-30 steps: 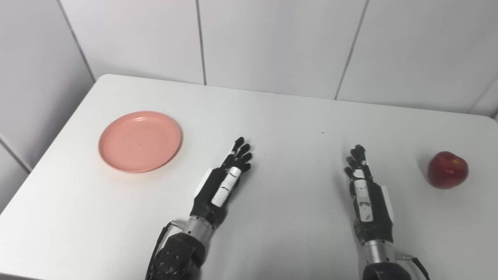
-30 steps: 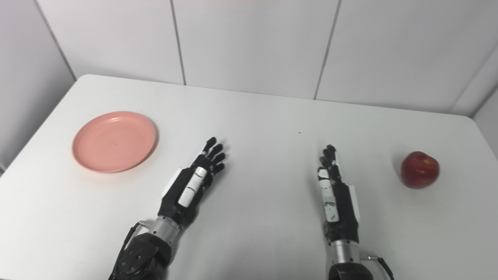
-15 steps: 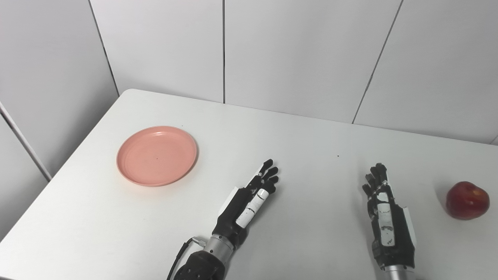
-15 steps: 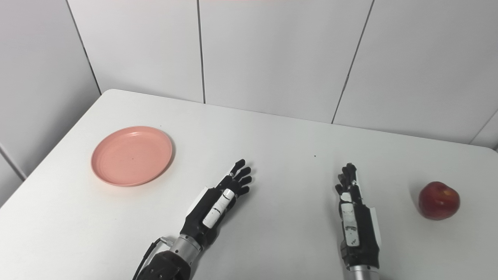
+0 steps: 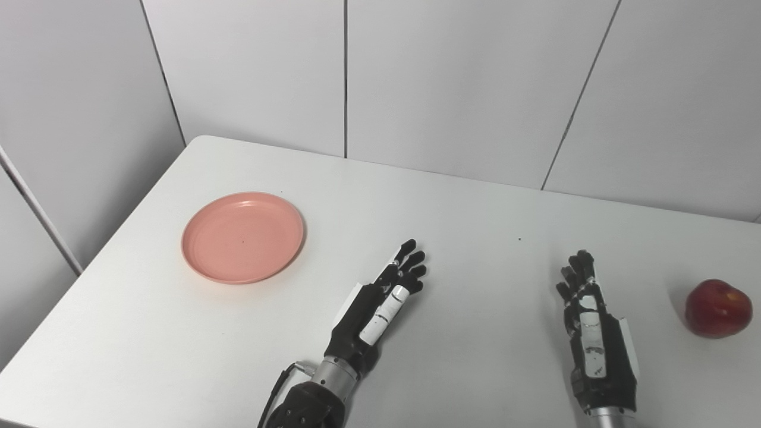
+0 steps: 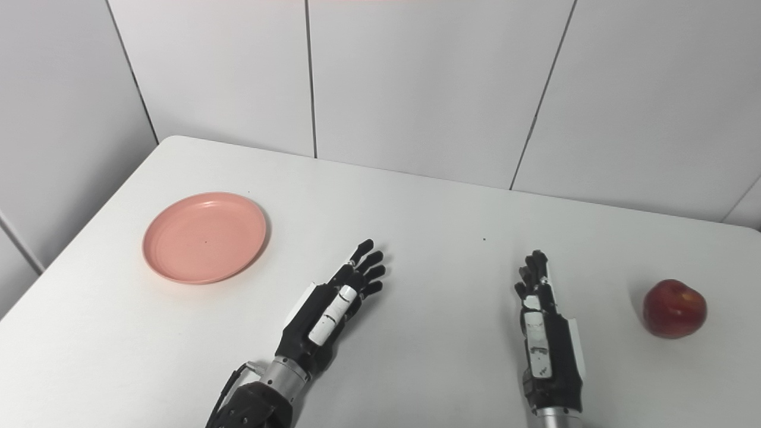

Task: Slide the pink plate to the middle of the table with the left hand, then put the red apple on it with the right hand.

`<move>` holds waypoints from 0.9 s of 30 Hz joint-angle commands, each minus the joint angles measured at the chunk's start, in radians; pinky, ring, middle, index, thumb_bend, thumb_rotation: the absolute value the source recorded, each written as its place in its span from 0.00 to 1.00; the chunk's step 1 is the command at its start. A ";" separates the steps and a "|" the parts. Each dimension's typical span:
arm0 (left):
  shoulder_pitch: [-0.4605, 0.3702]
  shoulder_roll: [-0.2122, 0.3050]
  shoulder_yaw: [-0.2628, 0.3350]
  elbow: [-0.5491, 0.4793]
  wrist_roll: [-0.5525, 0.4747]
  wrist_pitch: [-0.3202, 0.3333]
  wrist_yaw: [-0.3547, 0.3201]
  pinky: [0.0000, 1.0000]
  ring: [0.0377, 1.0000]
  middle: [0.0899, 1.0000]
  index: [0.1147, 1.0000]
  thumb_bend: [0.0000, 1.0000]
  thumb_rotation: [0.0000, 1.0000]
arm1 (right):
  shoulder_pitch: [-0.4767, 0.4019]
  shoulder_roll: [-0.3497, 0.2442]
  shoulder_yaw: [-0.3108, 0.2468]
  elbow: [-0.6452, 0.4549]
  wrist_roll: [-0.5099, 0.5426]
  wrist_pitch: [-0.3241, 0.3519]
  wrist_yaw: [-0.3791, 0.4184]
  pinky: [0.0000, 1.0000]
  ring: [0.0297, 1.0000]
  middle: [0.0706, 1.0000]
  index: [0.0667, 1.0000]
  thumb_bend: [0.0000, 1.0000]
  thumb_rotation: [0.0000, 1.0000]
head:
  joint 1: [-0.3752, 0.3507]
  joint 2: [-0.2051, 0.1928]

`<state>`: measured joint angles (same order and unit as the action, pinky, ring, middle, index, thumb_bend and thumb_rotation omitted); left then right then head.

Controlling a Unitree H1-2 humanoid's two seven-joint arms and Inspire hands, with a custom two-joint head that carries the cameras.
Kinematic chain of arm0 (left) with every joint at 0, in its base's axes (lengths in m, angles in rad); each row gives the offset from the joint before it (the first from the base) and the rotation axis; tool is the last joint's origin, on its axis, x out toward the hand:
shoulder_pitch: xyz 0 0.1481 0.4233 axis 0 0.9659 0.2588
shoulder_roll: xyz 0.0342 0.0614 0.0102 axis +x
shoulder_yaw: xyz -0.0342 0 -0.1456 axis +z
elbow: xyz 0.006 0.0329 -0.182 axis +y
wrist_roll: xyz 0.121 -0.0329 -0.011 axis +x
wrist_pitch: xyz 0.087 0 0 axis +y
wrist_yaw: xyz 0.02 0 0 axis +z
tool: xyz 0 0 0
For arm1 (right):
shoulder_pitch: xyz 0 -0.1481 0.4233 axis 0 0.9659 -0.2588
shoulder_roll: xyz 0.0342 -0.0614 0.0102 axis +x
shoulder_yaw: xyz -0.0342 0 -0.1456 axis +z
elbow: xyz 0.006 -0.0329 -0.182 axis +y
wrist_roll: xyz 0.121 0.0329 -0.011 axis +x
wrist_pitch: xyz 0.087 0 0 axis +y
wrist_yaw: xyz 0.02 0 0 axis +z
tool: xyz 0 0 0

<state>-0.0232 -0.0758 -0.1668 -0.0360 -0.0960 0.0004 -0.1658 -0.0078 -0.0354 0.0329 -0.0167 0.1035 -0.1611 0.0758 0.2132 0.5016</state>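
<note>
Left hand (image 5: 380, 300) was low over the white table (image 5: 464, 196), fingers stretched out and spread a little, pointing up and to the right in the picture. It held nothing and touched no object. Whether the palm actually rested on the tabletop could not be told. Right hand (image 5: 591, 324) was likewise flat and extended, fingers apart, pointing away from the robot, empty, nothing in its grasp.

Pink plate (image 5: 242, 236) sat on the left part of the table, flat, right way up, with nothing in it. It was well apart from the left hand, off to that hand's upper left, not at the table's middle. Only a tiny dark speck showed on its inner surface.

Red apple (image 5: 716, 308) stood on the table near the right edge of the picture, to the right of the right hand and clear of it, no contact. It looked upright, stem dimple towards the top.

Between the two hands the tabletop carried one small dark spot (image 5: 519, 239). Nothing lay between the left hand and the plate, and nothing between the right hand and the apple. Behind the table ran a pale panelled wall (image 5: 452, 77) with thin dark seams; the table's far edge was close against it.
</note>
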 commanded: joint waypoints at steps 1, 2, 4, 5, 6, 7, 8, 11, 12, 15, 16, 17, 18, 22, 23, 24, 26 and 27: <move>-0.012 -0.004 0.003 -0.026 -0.023 0.004 -0.010 0.94 0.95 0.96 0.95 0.72 0.79 | 0.052 -0.011 -0.013 0.079 0.001 -0.037 0.008 1.00 1.00 1.00 1.00 0.64 0.94 | -0.001 0.001; -0.016 -0.002 0.005 -0.033 -0.026 0.007 -0.010 0.94 0.95 0.96 0.95 0.71 0.80 | 0.053 -0.011 -0.013 0.080 0.002 -0.036 0.009 1.00 1.00 1.00 1.00 0.65 0.94 | -0.001 0.001; -0.022 0.000 0.008 -0.043 -0.026 0.006 -0.010 0.94 0.94 0.96 0.95 0.69 0.82 | 0.053 -0.011 -0.013 0.079 0.003 -0.031 0.009 1.00 1.00 1.00 1.00 0.66 0.94 | 0.008 0.000; -0.028 0.002 0.012 -0.055 -0.029 0.016 -0.009 0.94 0.94 0.96 0.95 0.69 0.82 | 0.053 -0.012 -0.013 0.080 0.003 -0.029 0.010 1.00 1.00 1.00 1.00 0.66 0.94 | 0.008 0.000; -0.032 0.003 0.014 -0.063 -0.030 0.024 -0.009 0.94 0.94 0.95 0.94 0.68 0.82 | 0.053 -0.012 -0.012 0.080 0.002 -0.028 0.010 1.00 1.00 1.00 1.00 0.67 0.94 | 0.008 0.000; -0.039 0.006 0.019 -0.075 -0.035 0.035 -0.009 0.93 0.94 0.95 0.94 0.68 0.82 | 0.052 -0.013 -0.013 0.083 0.001 -0.030 0.010 1.00 1.00 1.00 1.00 0.67 0.95 | 0.013 0.000; -0.043 0.008 0.022 -0.084 -0.038 0.044 -0.009 0.93 0.93 0.94 0.93 0.69 0.82 | 0.052 -0.013 -0.013 0.084 0.001 -0.031 0.010 1.00 1.00 1.00 1.00 0.67 0.95 | 0.013 0.000; -0.067 0.021 0.035 -0.115 -0.066 0.076 -0.018 0.94 0.93 0.94 0.93 0.70 0.82 | 0.051 -0.014 -0.013 0.088 0.001 -0.035 0.011 1.00 1.00 1.00 1.00 0.66 0.95 | 0.018 -0.001; -0.073 0.025 0.038 -0.123 -0.074 0.086 -0.020 0.94 0.92 0.94 0.93 0.71 0.82 | 0.051 -0.014 -0.013 0.088 0.001 -0.035 0.011 1.00 1.00 1.00 1.00 0.66 0.96 | 0.018 -0.001; -0.097 0.036 0.051 -0.154 -0.097 0.117 -0.021 0.93 0.91 0.93 0.93 0.72 0.82 | 0.050 -0.016 -0.014 0.092 0.006 -0.039 0.015 1.00 1.00 1.00 1.00 0.65 0.96 | 0.023 -0.002; -0.104 0.039 0.056 -0.161 -0.104 0.125 -0.023 0.92 0.91 0.93 0.92 0.72 0.82 | 0.049 -0.016 -0.015 0.094 0.006 -0.042 0.016 1.00 1.00 1.00 1.00 0.64 0.96 | 0.024 -0.003; -0.112 0.042 0.061 -0.170 -0.110 0.136 -0.023 0.93 0.91 0.93 0.92 0.72 0.82 | 0.049 -0.017 -0.015 0.097 0.008 -0.047 0.018 1.00 1.00 1.00 1.00 0.64 0.96 | 0.024 -0.003; -0.121 0.046 0.067 -0.178 -0.116 0.147 -0.022 0.92 0.91 0.93 0.92 0.73 0.82 | 0.048 -0.017 -0.016 0.099 0.009 -0.051 0.019 1.00 1.00 1.00 1.00 0.64 0.96 | 0.024 -0.003; -0.155 0.064 0.093 -0.206 -0.133 0.170 -0.021 0.90 0.91 0.93 0.92 0.73 0.83 | 0.047 -0.018 -0.018 0.104 0.012 -0.051 0.022 1.00 1.00 1.00 1.00 0.62 0.96 | 0.034 -0.005; -0.163 0.067 0.099 -0.210 -0.136 0.173 -0.017 0.90 0.90 0.93 0.92 0.73 0.82 | 0.047 -0.019 -0.019 0.105 0.013 -0.052 0.023 1.00 1.00 1.00 1.00 0.62 0.96 | 0.040 -0.006; -0.171 0.071 0.106 -0.215 -0.141 0.179 -0.016 0.90 0.90 0.93 0.91 0.74 0.82 | 0.047 -0.020 -0.020 0.106 0.012 -0.052 0.023 1.00 1.00 1.00 1.00 0.63 0.97 | 0.040 -0.006; -0.188 0.075 0.125 -0.224 -0.166 0.198 -0.016 0.91 0.90 0.93 0.91 0.74 0.81 | 0.046 -0.022 -0.022 0.109 0.012 -0.051 0.026 1.00 1.00 1.00 1.00 0.63 0.97 | 0.043 -0.008; -0.195 0.076 0.134 -0.228 -0.180 0.207 -0.017 0.90 0.90 0.92 0.91 0.74 0.81 | 0.045 -0.022 -0.023 0.109 0.012 -0.049 0.027 1.00 1.00 1.00 1.00 0.64 0.97 | 0.045 -0.008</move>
<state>-0.1687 -0.0018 -0.0382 -0.2303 -0.2465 0.2014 -0.1790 -0.0159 -0.0378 0.0253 -0.0060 0.1081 -0.1740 0.0939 0.2592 0.4924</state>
